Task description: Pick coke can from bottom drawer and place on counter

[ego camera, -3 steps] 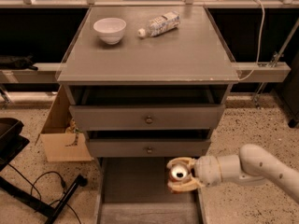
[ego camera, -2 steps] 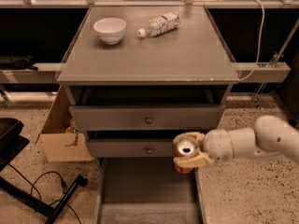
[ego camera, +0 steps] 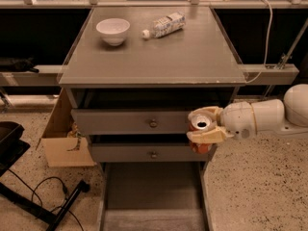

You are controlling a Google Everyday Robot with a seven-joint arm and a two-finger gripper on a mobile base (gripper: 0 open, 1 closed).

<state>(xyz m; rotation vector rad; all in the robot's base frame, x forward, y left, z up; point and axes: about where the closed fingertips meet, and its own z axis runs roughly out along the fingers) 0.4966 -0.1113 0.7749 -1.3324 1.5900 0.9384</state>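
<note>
My gripper (ego camera: 204,127) is at the right front of the cabinet, level with the two knobbed drawers, and is shut on the coke can (ego camera: 199,127). The can is upright; its silver top with the opening faces up and its red body shows below the fingers. The bottom drawer (ego camera: 153,191) is pulled out beneath, its flat grey floor bare. The counter (ego camera: 154,52) lies above and behind the can, with its worn pale front edge about a hand's width higher than the can's top.
A white bowl (ego camera: 112,31) and a white-labelled plastic bottle (ego camera: 163,25) lying on its side are at the counter's back. A cardboard box (ego camera: 62,138) stands left of the cabinet. Black cables and a stand leg (ego camera: 48,201) lie on the speckled floor.
My gripper has lifted the can up out of the bottom drawer, from beside the drawer's right wall to the height of the knobbed drawers, and moved slightly right.
</note>
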